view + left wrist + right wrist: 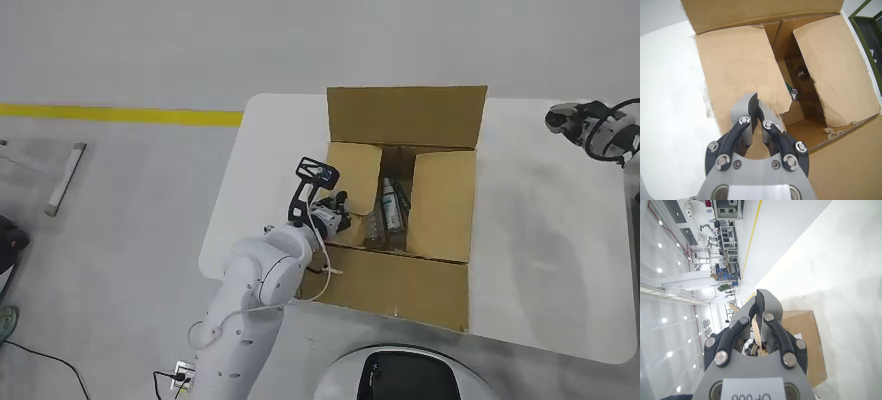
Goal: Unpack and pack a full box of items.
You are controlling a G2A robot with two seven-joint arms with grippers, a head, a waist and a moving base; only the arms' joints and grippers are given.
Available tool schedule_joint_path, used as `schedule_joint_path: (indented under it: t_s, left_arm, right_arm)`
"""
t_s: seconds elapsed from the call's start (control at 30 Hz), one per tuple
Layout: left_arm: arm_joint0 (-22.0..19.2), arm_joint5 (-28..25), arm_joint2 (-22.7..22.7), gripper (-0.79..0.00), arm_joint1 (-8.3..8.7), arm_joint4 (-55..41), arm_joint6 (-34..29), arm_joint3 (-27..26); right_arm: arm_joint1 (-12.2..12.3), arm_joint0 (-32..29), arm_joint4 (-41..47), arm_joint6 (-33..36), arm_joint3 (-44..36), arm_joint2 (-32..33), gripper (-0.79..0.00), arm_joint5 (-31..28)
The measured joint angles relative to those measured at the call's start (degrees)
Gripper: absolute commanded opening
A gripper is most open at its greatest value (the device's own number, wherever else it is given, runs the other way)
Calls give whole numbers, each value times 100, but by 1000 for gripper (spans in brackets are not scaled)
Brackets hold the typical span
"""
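Left gripper (756,98) is held over the left inner flap (738,66) of the box (400,285). Tips are pressed together and nothing is seen pinched. Fingers are grey metal with black ribbed pads and black linkages fixed by bright bolts.

The box is set mid-surface (540,290). It is plain brown corrugated cardboard, rectangular, with the back flap (405,115) folded back and both inner flaps half over the opening. The surface is white, smooth and rounded at the corners. The left inner flap's free edge is ragged, with one corner torn off.

In the gap between the inner flaps, a clear bottle (391,205) with a green label is laid inside. A second clear bottle (372,230) is just beside it. A dark round cap (800,73) is seen deeper in, partly hidden under the right inner flap (834,75), which is also torn-edged. Cardboard scraps (831,131) are scattered at one inner corner.

Right gripper (759,294) is held well apart from the box, over the bare far-right part of the surface. Tips are closed together and nothing is seen held.
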Motion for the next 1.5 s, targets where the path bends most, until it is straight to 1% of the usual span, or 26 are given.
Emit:
schedule_joint_path:
  t_s: [0.03, 0.07, 0.1, 0.13, 0.17, 0.2, 0.23, 0.33, 0.43, 0.5, 0.53, 0.63, 0.73, 0.83, 0.9, 1.0, 1.13, 1.23, 1.3, 1.4, 1.5]
  left_arm:
    - [12, 5, 17, -603, 2, 22, -9, 7]
    - [21, 17, 24, -456, 4, 38, -15, 8]
    - [30, 34, 27, -502, 5, 53, -19, 1]
    - [45, 56, 22, -520, 8, 63, -23, -20]
    - [59, 67, 10, -437, 12, 64, -26, -46]
    - [74, 72, -7, -188, 16, 64, -29, -77]
    - [96, 81, -40, 0, 22, 60, -28, -122]
    - [153, 103, -121, 0, 39, 60, -46, -232]
    - [202, 209, -217, 0, 55, 92, -72, -343]
    - [233, 286, -308, 0, 68, 146, -66, -446]
    - [260, 349, -400, 0, 77, 156, -63, -529]
    - [347, 503, -715, 0, 109, 145, -32, -786]
    - [434, 694, -1077, 0, 139, 65, 7, -1005]
    - [525, 792, -1403, 0, 168, -52, -39, -1158]
    - [600, 797, -1590, 0, 191, -116, -110, -1235]
    - [777, 606, -1874, 0, 249, 33, -305, -1313]
    - [1144, 218, -2268, 0, 337, 248, -545, -1339]
    - [1424, -19, -2509, 0, 392, 376, -706, -1344]
    - [1594, -190, -2619, 0, 423, 448, -812, -1359]
    - [1857, -608, -2719, 0, 474, 454, -964, -1386]
    - [2081, -1162, -2714, 0, 524, 372, -1106, -1450]
  right_arm:
    - [-25, 187, 62, 14, 181, -186, -785, -71]
    - [-49, 327, 86, -8, 317, -335, -785, -116]
    - [-78, 466, 142, -15, 459, -482, -785, -171]
    - [-116, 654, 275, -40, 660, -672, -785, -232]
    - [-146, 798, 367, -65, 806, -811, -785, -277]
    - [-177, 938, 461, -79, 945, -943, -785, -336]
    - [-217, 1114, 548, -81, 1121, -1122, -785, -427]
    - [-323, 1530, 835, 106, 1546, -1541, -785, -552]
    - [-405, 1887, 827, 339, 1839, -1890, -785, -686]
    - [-444, 2031, 1017, 605, 1943, -2022, -785, -902]
    - [-462, 2094, 1152, 838, 1980, -2075, -785, -1126]
    - [-470, 2111, 1338, 1393, 2060, -2071, -785, -1765]
    - [-443, 1976, 1445, 1954, 1967, -2011, -785, -2247]
    - [-379, 1813, 1090, 2475, 1685, -2002, -785, -2506]
    - [-337, 1675, 839, 2707, 1478, -1993, -785, -2606]
    - [-270, 1433, 472, 2938, 1159, -1960, -785, -2671]
    - [-216, 1187, -242, 2826, 923, -1980, -785, -2607]
    - [-224, 1108, 112, 2824, 894, -2001, -785, -2707]
    - [-226, 1116, 110, 2796, 897, -2049, -785, -2708]
    - [-239, 1152, 76, 2734, 879, -2131, -785, -2689]
    - [-246, 1191, 42, 2685, 862, -2198, -785, -2679]
